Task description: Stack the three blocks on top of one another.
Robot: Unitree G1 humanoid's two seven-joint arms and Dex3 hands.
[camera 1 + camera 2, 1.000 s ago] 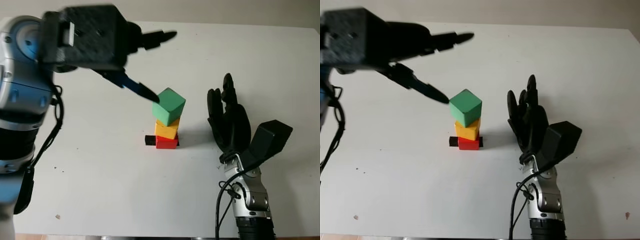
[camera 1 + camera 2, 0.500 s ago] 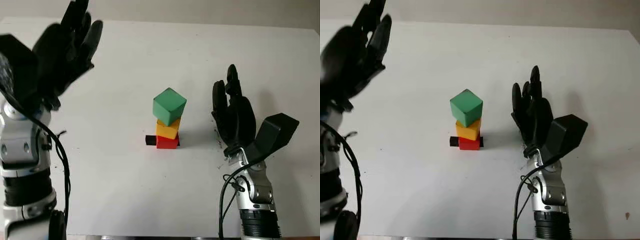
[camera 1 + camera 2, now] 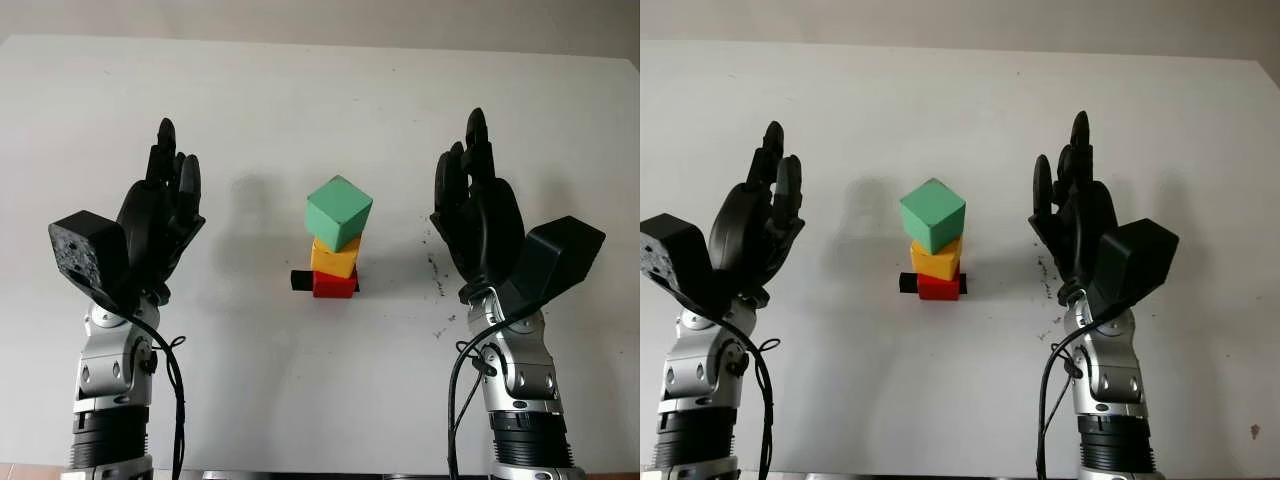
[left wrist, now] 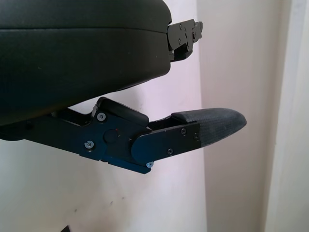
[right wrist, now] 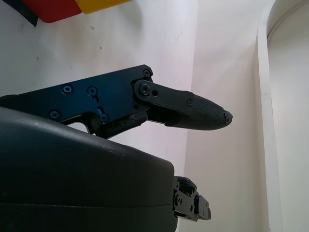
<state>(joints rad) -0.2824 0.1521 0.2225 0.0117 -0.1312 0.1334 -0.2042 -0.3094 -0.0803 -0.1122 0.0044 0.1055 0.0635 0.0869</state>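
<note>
At the middle of the white table (image 3: 300,400) stands a stack: a red block (image 3: 333,285) at the bottom, a yellow block (image 3: 334,259) on it, and a green block (image 3: 339,212) on top, turned cornerwise. My left hand (image 3: 165,200) is open, well to the left of the stack. To the stack's right my right hand (image 3: 470,190) is open too, and nothing is held. The right wrist view catches the red block (image 5: 50,8) and yellow block (image 5: 99,5) at its edge.
A small black piece (image 3: 300,280) lies against the red block's left side. Dark scuff marks (image 3: 436,270) dot the table beside my right hand. The table's far edge (image 3: 320,45) runs along the back.
My left hand has drawn away from the green block, swung out to the left and come down beside the stack. My right hand shifted slightly right. The stack has stayed put.
</note>
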